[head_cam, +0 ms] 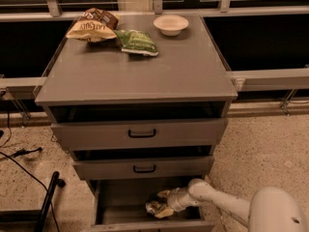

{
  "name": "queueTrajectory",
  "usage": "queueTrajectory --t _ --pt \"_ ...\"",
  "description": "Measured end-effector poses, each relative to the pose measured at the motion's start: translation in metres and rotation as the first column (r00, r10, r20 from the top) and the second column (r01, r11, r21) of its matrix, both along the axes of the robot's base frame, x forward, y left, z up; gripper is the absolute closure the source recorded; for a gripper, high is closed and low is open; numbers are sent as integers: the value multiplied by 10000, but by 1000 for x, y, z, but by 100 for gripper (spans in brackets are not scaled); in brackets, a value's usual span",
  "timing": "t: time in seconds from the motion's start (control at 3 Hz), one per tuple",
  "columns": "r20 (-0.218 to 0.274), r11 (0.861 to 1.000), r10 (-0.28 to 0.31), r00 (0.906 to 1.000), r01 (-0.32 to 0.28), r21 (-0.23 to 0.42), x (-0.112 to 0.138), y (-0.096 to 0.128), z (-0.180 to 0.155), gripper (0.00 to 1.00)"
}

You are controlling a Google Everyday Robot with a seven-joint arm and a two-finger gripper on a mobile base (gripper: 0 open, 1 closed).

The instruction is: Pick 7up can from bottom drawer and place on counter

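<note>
A: Where is the 7up can (154,207) at this moment?

B: It lies low inside the bottom drawer (123,197), which is pulled out. The can is in the right part of the drawer, toward the front. It seems to lie on its side, but this is not sure.

A: And the gripper (164,203)?

B: It is down in the same drawer, directly at the can, and the arm reaches in from the right. Whether it is clamped on the can or only beside it, one cannot tell.

A: How will the can handle?

B: Probably it is light, with thin metal walls and a smooth round body. It can slip, and it can dent under too much force. The best hold is likely across the middle of the body, with moderate pressure, not at the rims.

A: Is there a place for it on the bench (145,76)?

B: Yes, the front half is bare. The green snack bag (136,41), a brown bag (94,25) and a bowl (171,23) sit at the back. The two upper drawers stand a little open above, so the can should probably come out forward before it goes up.
</note>
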State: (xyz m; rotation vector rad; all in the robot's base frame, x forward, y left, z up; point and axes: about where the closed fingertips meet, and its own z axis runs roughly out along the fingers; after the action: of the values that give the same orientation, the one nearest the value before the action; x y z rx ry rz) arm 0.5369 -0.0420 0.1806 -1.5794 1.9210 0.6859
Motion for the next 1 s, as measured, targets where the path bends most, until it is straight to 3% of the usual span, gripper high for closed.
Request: queueTrajectory --t 1.0 --pt "-134 9996 92 9999 -96 -269 8 11 -24 46"
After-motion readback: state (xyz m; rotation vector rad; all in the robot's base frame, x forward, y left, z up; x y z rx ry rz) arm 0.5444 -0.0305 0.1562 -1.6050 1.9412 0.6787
